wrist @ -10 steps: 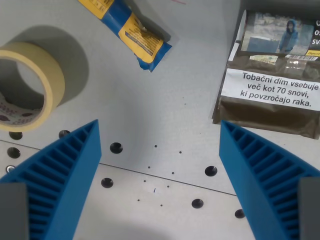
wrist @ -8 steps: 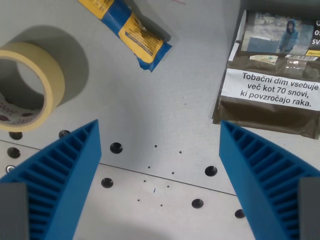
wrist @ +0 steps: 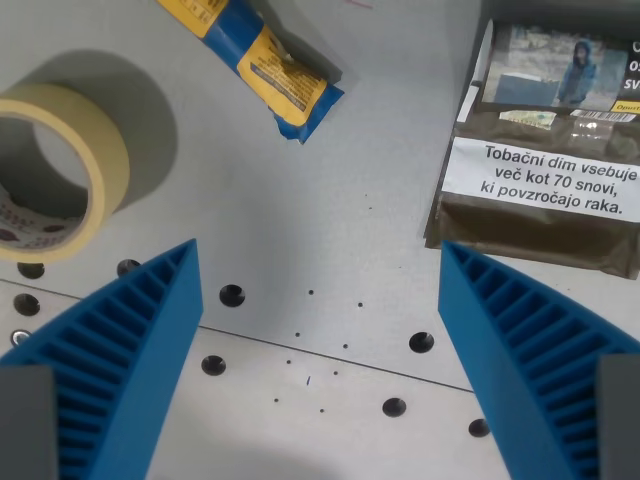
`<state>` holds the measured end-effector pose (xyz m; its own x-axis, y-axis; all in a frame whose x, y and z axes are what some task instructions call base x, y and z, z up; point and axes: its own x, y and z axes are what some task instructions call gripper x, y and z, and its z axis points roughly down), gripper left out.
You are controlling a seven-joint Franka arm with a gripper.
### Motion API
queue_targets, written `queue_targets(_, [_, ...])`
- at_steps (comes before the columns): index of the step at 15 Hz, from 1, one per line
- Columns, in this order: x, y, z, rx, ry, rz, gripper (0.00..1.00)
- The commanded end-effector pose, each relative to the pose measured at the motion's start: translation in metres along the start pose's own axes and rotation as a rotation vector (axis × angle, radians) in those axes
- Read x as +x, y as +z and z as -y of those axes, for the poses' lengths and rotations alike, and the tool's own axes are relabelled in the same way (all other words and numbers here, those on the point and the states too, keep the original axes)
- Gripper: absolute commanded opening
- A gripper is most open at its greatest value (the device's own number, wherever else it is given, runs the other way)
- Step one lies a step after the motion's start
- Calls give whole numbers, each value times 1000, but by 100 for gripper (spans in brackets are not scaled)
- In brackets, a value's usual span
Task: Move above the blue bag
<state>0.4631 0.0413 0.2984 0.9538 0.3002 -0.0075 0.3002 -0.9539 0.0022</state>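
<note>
Tape roll (wrist: 50,170): at the far left of the wrist view, left of and slightly lower in the picture than the blue bag; lying flat on the table (wrist: 300,200), hole facing up.

Left finger (wrist: 110,370): blue, ribbed, lower left of the picture, below the tape roll and well below the blue bag.

Blue bag (wrist: 262,60): blue and yellow sachet at the upper edge of the wrist view, left of centre. Its upper end is cut off by the picture edge. Long axis runs diagonally, from the upper left down to a crimped end at the lower right.

Gripper (wrist: 315,375): jaws spread wide, nothing between them, only bare table with holes and a seam line visible in the gap.

Key relation: the blue bag lies toward the top of the picture from the gripper midpoint and slightly toward the wrist view's left. It is well apart from both fingers, nearer the left one.

Coming move (judgement): travel toward the picture's top with a small shift to the wrist view's left should centre the blue bag between the fingers.

Tobacco pouch (wrist: 545,150): right of the blue bag, at the upper right, apart from it; printed warning label faces up.

Right finger (wrist: 540,370): blue, ribbed, lower right, just below the tobacco pouch.
</note>
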Motion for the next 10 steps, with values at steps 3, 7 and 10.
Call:
queue_targets(3, [4,4,3,2,-96,-17,100])
queue_targets(7, [8,12,6,4,-174,-26,100])
queue_targets(10, [12,19,9,8,-245,-28,100])
